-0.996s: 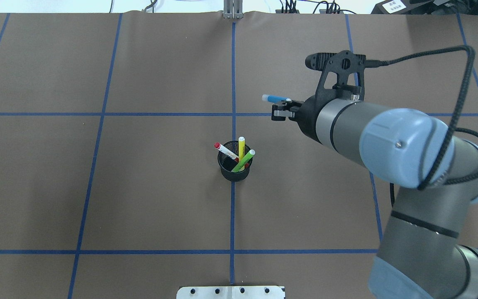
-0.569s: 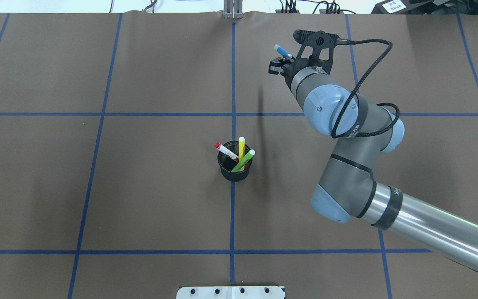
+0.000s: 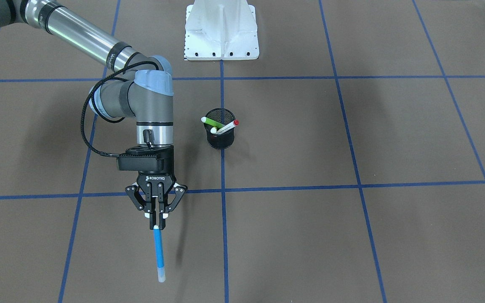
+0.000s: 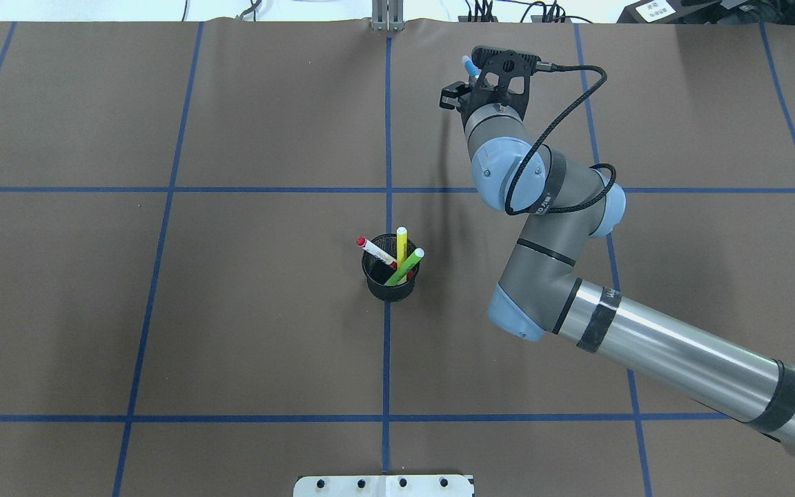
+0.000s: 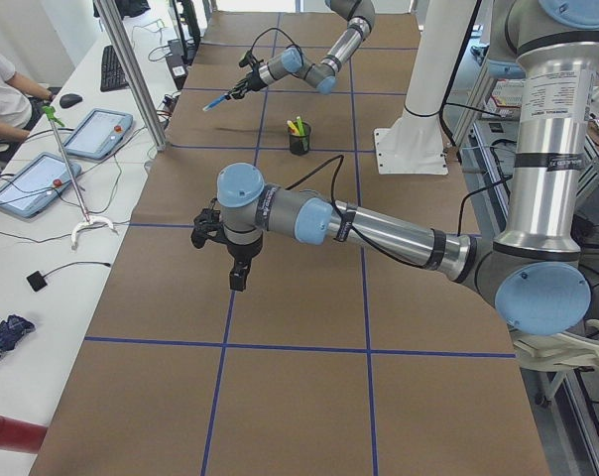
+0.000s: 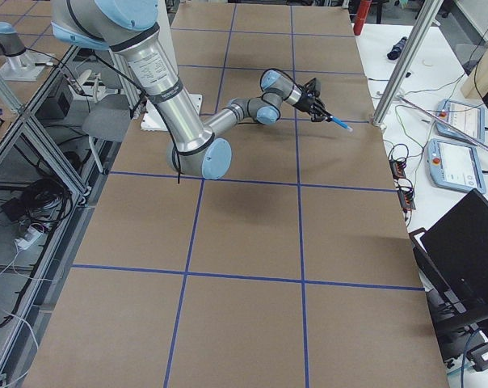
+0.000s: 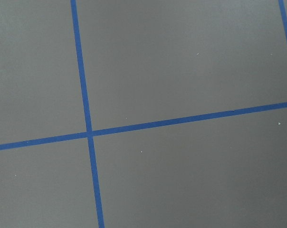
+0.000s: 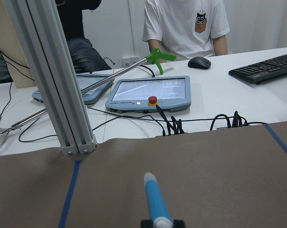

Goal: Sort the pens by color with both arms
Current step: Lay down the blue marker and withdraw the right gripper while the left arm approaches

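Pinching blue pen [image 3: 158, 252], gripper [image 3: 157, 226] near table edge [image 4: 287, 23]

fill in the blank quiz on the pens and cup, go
The right gripper is shut on a pen coloured ____. The number of pens standing in the cup is ____. In the overhead view the white pen leans toward the view's ____.
Missing words: blue, three, left.
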{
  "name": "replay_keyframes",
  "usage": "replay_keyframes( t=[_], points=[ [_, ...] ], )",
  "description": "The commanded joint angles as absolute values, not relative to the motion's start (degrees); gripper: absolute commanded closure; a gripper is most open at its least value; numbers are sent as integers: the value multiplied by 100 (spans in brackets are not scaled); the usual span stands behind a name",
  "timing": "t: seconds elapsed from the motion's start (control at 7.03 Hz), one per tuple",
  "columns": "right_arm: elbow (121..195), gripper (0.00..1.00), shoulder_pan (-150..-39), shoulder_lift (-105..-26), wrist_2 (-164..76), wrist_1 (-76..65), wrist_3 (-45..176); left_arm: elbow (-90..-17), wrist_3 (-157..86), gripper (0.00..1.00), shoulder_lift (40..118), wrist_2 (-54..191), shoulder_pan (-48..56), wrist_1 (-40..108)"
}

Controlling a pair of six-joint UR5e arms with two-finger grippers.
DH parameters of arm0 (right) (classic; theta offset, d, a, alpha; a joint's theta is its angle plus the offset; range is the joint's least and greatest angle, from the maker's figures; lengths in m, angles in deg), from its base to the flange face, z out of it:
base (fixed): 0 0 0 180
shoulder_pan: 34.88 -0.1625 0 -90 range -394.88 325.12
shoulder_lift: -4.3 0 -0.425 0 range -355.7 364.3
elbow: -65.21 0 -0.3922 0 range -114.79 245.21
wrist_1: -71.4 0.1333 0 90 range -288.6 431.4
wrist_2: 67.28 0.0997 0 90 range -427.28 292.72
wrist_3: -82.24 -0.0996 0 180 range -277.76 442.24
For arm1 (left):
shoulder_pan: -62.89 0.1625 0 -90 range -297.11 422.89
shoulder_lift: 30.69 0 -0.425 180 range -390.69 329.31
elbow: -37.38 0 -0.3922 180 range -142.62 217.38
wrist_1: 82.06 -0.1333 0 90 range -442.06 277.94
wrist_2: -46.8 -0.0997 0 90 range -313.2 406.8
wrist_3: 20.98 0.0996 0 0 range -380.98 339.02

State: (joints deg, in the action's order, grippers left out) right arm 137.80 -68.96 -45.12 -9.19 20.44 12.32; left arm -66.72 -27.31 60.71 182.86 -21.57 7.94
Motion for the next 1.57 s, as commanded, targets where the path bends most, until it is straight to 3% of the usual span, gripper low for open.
replay_keyframes(
  t=[0.0,0.14,0.28,0.43,0.57,0.85,1.0,1.42],
  points=[
    [13456,100,-6775,-4527,-989,2447,1289,-6685,-2731,0,6071,18286,-2157,803],
    [13473,100,-6740,-4640,-989,2447,1307,-6720,-2740,0,6071,18286,-2157,794],
    [13500,75,-6722,-4641,-980,2438,1342,-6755,-2818,0,6071,18286,-2157,794],
    [13639,18,-6705,-4754,-980,2421,1342,-6756,-2845,0,6071,18286,-2157,794],
    [13832,1,-6687,-4877,-971,2412,1342,-6808,-3176,0,6080,18286,-2131,812],
    [14498,1,-6731,-5115,-710,2307,1334,-7193,-4507,0,6333,18286,-1388,803],
    [15137,1,-6740,-5638,-507,2306,1342,-7395,-5516,0,6631,18295,-940,794],
    [16117,1,-7377,-6574,1059,2315,1325,-7319,-8486,0,8070,18251,640,785]
  ],
)
